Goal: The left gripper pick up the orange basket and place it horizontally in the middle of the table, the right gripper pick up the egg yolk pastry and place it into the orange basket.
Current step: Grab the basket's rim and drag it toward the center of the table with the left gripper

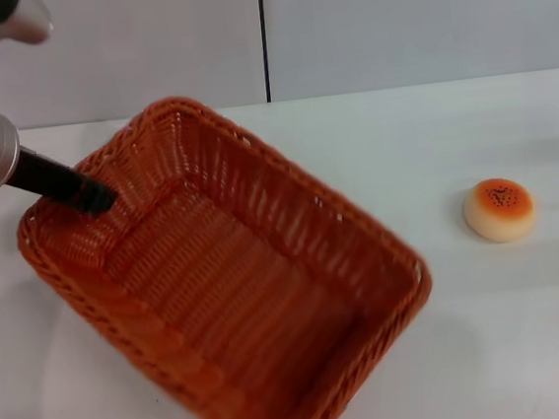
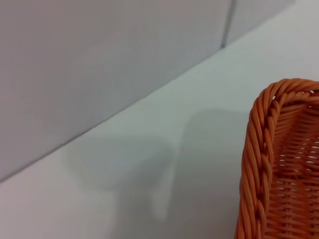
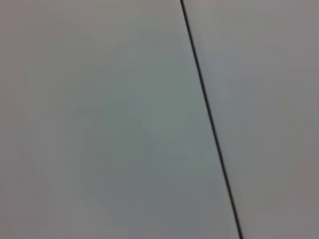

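Observation:
The orange basket [image 1: 249, 302] fills the left and middle of the head view, turned diagonally, its far corner pointing at the wall. My left gripper [image 1: 96, 197] comes in from the left on its silver arm with the green ring, its black fingers closed over the rim of the basket's left short wall. The left wrist view shows only a braided corner of the basket [image 2: 259, 164] over the table. The egg yolk pastry [image 1: 499, 209] lies alone on the white table [image 1: 491, 348] to the right, well apart from the basket. My right gripper is out of view.
A grey wall with a dark vertical seam [image 1: 264, 33] stands behind the table. The right wrist view shows only that wall and the seam [image 3: 209, 119]. Bare tabletop lies between the basket and the pastry.

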